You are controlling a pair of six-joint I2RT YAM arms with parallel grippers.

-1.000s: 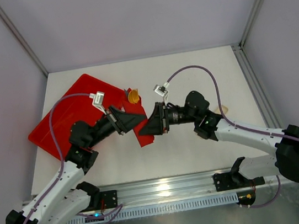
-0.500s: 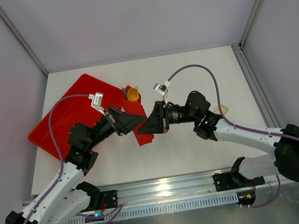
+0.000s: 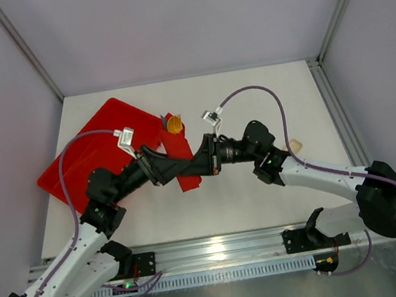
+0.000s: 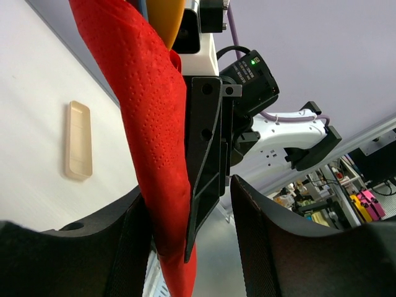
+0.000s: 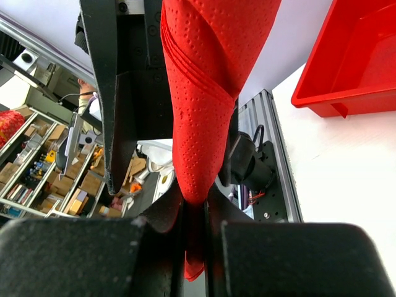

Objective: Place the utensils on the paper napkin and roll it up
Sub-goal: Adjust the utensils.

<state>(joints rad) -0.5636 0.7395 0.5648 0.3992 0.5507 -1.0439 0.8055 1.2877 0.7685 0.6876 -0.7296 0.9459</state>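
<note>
The paper napkin (image 3: 189,180) is rolled into a narrow red tube and hangs in the air between the two arms, above the white table (image 3: 251,104).

The right gripper (image 3: 194,165) has it. In the right wrist view its two fingers are drawn almost together at the bottom of the frame, and the napkin (image 5: 207,93) is pinched in the thin slit between them. A short red tip hangs below the pinch, and the rest of the roll rises away from the fingers.

The left gripper (image 3: 175,168) meets the roll from the other side. In the left wrist view its jaws stand well apart and grip nothing. The napkin (image 4: 158,142) runs down through the gap, close against one finger (image 4: 127,247) and apart from the other. Whether it touches the nearer finger cannot be told. A black finger of the right gripper (image 4: 204,161) lies flat along the roll inside that same gap.

Out of the roll's far end pokes an orange-yellow rounded tip of the utensils (image 3: 176,126), also seen at the top of the left wrist view (image 4: 166,18).

A small pale tan shallow tray lies flat on the table, well apart from the roll, beyond the right arm (image 3: 297,145).

The red tray (image 3: 96,155) sits on the table on the left side, behind the left arm.
</note>
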